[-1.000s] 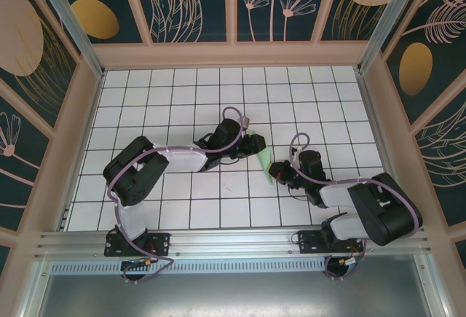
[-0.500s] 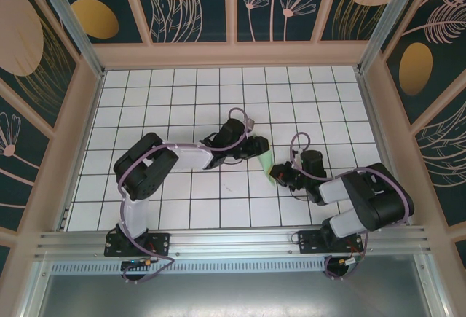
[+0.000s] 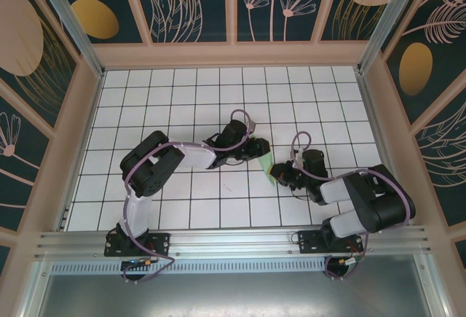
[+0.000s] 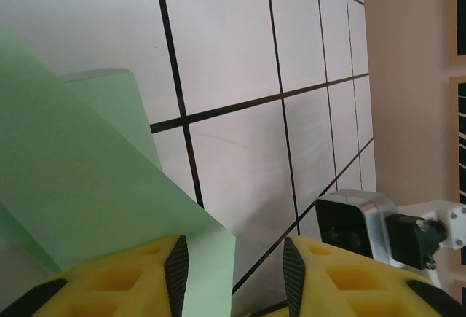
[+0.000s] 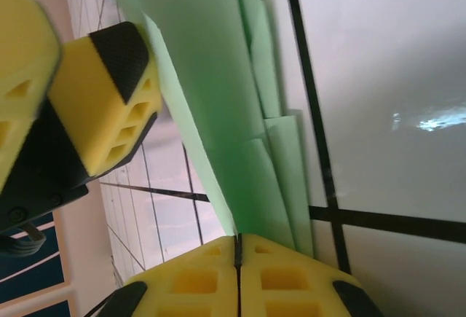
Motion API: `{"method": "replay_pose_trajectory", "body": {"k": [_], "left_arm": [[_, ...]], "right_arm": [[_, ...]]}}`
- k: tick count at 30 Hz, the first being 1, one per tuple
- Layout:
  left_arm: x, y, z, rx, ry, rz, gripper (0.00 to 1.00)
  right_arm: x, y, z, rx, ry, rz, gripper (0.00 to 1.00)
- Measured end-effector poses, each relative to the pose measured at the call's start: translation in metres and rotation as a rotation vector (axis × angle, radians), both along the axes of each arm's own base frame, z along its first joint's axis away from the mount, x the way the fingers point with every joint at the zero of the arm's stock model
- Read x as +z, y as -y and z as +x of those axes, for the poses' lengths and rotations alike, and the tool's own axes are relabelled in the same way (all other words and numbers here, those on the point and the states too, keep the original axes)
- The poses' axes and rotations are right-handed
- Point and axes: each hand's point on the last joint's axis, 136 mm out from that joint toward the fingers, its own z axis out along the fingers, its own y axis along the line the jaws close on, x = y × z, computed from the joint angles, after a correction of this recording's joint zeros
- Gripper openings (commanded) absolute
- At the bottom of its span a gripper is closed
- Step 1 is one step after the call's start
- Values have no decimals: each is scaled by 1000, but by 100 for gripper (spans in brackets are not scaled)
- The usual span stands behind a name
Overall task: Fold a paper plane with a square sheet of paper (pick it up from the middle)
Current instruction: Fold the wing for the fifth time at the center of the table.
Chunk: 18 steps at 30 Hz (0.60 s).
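The square sheet of paper is folded into a slim pale green paper plane near the middle of the table. It stands tilted up off the tiles, with layered folds. My right gripper is shut on its near end, and the paper runs into the seam between the pressed yellow fingers. My left gripper is open at the plane's far end. A corner of the green paper reaches into the gap beside the left finger, unclamped. One yellow left finger sits just beside the paper.
White gridded table with wooden walls on three sides and a metal rail at the near edge. The right arm's silver and black wrist block is close to my left fingers. Both arms crowd the table's centre.
The left arm has pushed slightly right, closer to the paper. The right arm's elbow has drawn in toward the left. The plane has barely shifted.
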Motion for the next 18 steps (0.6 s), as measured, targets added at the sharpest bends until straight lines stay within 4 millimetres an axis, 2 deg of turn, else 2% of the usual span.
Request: {"method": "replay_pose_trajectory", "body": {"k": [6,8,10,14,18], "left_arm": [[0,-1,6,27,13,9,40],[-1,-1,7,32,13,11,40],[-2,0,8,34,13,13,40],[-2,2,10,35,15,12,40],[-1,3,12,35,19,8,40]], "right_arm": [[24,5,8,23,122,-77,41],[26,9,11,22,141,-120,45],[23,12,12,26,142,-158,46],[11,14,9,58,110,-215,57],[8,14,10,84,103,-245,58]]}}
